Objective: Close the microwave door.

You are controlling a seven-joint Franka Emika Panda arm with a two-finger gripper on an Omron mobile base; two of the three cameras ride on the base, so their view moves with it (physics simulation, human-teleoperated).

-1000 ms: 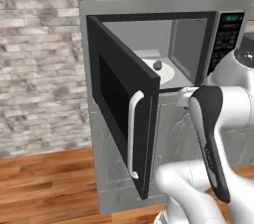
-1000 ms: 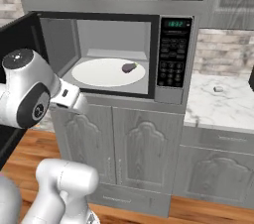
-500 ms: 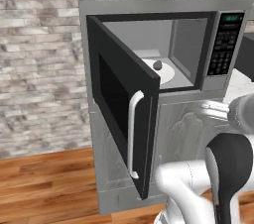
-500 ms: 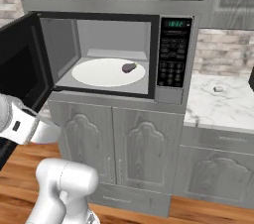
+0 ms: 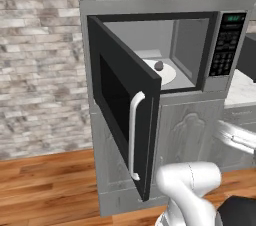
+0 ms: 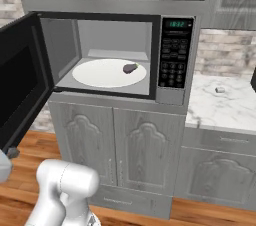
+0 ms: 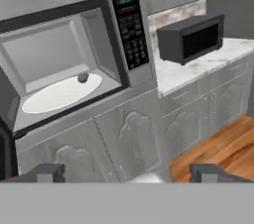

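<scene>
Nearest in the hand view: gripper (image 7: 127, 173) low and well short of the cabinetry, dark fingertips (image 7: 45, 172) wide apart with nothing between them.

Beyond that, wooden floor (image 5: 45, 185) and grey cabinet doors (image 6: 117, 152) under the oven opening.

Then the microwave door (image 5: 122, 101), standing wide open, hinged on the left of the opening and swung out toward the cameras; white vertical bar handle (image 5: 133, 135) on its free edge. In the right base view, door cut off by the left frame edge, inner face dark and hard to read. In the hand view, just a dark sliver of it at the far left.

Behind the door, the microwave (image 6: 165, 60) built into the grey cabinetry, grey cavity open to view, white turntable (image 6: 107, 72) inside with a small dark object (image 6: 130, 68) resting on it, too small to identify.

On the right of the cavity, keypad panel (image 6: 173, 62) with green display (image 6: 176, 23); digits and key labels too blurred to read, no brand legible.

Further right, marble counter (image 6: 225, 107) carrying a small pale item (image 6: 219, 90), unclear what. On the same counter in the hand view, a separate dark boxy appliance (image 7: 191, 38).

Farthest left, brick wall (image 5: 40, 60).
</scene>
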